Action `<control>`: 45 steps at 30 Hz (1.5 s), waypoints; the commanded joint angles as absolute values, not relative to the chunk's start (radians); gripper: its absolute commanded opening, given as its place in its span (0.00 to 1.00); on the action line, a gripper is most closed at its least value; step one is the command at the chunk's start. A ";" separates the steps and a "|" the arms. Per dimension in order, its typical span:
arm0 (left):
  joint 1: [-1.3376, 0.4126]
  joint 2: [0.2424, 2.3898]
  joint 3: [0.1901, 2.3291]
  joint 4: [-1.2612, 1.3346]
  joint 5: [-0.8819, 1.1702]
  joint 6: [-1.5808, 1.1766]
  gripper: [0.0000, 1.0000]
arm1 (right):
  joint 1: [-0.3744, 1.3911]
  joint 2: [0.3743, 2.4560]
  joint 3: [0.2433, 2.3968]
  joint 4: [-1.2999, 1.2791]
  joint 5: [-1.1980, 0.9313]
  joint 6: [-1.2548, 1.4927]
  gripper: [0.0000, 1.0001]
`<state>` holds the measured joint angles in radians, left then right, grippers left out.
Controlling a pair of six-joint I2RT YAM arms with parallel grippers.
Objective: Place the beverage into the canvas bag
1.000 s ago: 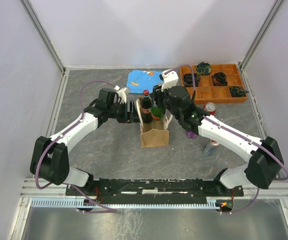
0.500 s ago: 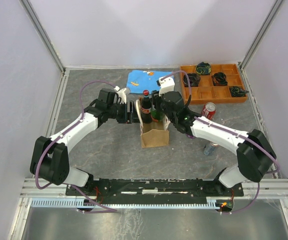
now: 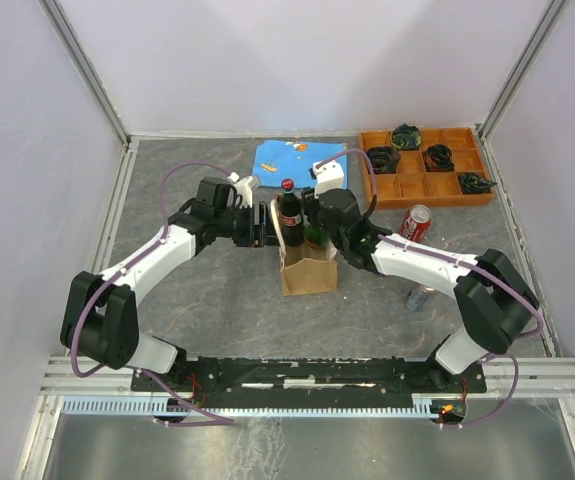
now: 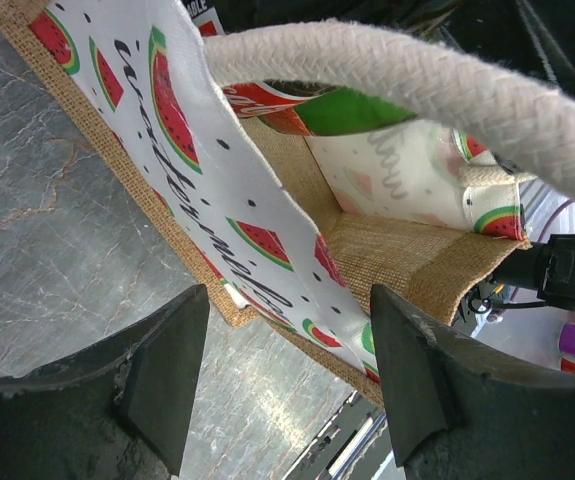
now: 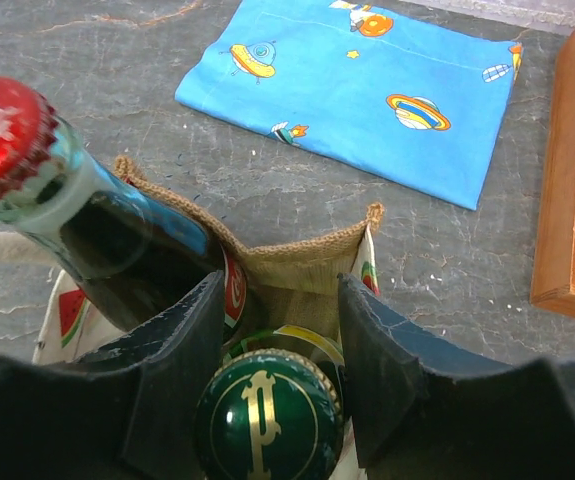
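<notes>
canvas bag: upright on the table; mouth open
beverage: green-capped bottle in the bag's mouth, beside cola bottle; depth hidden
right fingers: clamped on its neck
left fingers: apart, at the bag's left side
step: lower straight; let go only once it stands on the bag's bottom

green-capped bottle: body hidden below cap inside canvas bag | cola bottle: base hidden | wooden tray: contents too small to tell

Overhead view, wrist close-ups, canvas bag shared
</notes>
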<state>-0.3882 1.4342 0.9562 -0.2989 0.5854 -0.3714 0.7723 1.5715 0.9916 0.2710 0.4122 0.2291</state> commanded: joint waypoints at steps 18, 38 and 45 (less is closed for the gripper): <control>-0.388 1.468 1.002 -0.302 0.629 -0.305 0.72 | 0.776 1.668 1.023 0.557 0.456 0.147 0.00; -0.387 1.472 1.006 -0.302 0.648 -0.305 0.72 | 0.776 1.635 1.029 0.493 0.462 0.175 0.69; -0.387 1.473 1.006 -0.302 0.650 -0.304 0.72 | 0.776 1.619 1.048 0.490 0.468 0.172 0.69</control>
<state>-0.3878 1.4639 0.9714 -0.3035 0.6205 -0.3710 0.7704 1.6707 0.9936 0.4202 0.4664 0.1703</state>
